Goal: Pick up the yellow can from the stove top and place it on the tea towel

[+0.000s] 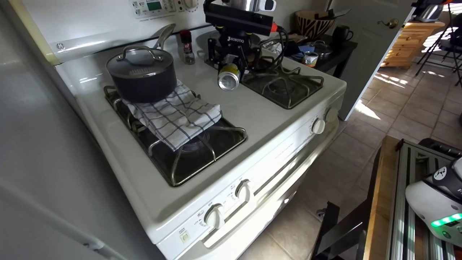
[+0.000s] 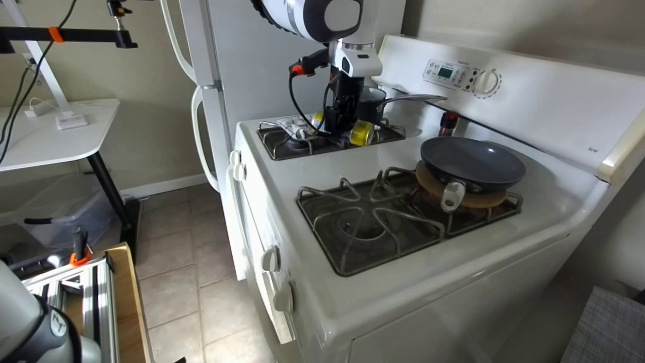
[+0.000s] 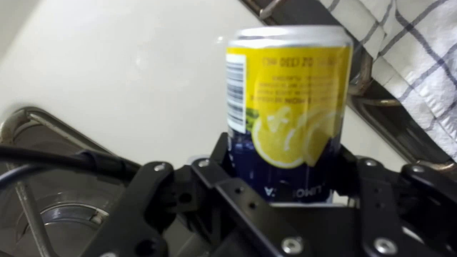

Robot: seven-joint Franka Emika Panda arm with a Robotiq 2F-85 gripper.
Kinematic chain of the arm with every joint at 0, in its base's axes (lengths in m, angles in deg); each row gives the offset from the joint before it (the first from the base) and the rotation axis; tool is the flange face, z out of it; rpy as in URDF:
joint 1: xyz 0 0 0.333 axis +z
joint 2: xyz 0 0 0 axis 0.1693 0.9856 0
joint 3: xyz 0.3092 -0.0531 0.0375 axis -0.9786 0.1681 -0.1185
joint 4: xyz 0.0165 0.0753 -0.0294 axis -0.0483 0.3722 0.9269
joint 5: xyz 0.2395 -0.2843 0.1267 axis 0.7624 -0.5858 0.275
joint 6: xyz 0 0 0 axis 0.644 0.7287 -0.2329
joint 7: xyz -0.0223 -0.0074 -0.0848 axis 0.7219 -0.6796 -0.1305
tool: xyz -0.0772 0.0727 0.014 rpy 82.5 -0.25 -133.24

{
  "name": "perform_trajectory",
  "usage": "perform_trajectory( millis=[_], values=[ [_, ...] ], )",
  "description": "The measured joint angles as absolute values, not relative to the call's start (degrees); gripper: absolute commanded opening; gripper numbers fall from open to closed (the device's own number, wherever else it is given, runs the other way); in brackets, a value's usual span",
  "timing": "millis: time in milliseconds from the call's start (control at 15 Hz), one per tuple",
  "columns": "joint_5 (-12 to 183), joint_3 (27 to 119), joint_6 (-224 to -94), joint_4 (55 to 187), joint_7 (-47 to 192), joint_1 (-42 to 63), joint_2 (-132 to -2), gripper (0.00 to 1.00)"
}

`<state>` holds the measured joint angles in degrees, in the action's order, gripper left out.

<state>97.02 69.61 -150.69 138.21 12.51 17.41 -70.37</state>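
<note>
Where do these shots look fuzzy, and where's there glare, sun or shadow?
In the wrist view, the small print on the can is too blurred to read; in an exterior view, sun makes bright patches on the floor and white glare streaks the stove; in an exterior view, a soft shadow darkens part of the wall.

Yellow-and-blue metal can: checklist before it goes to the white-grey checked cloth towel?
1. Can gripped by the black two-fingered tool: ok.
2. Can over the towel: not ok, off to one side.
3. Towel visible for landing: ok, its checks show in an exterior view.
4. Can upright: not ok, tipped, silver end toward the camera in an exterior view.
5. Dark round lidded pot off the towel: not ok, it sits on the towel.
6. Can's height above the white gas stove top: cannot tell.
</note>
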Motion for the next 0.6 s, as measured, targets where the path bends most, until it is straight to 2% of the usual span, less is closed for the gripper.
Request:
perform_trajectory(
  millis=[333, 600],
  values=[
    [97.43, 68.36, -150.68, 138.17, 7.10, 19.17, -70.28, 0.35],
    [97.68, 65.96, -153.18, 138.18, -7.19, 21.67, -70.83, 0.35]
  ],
)
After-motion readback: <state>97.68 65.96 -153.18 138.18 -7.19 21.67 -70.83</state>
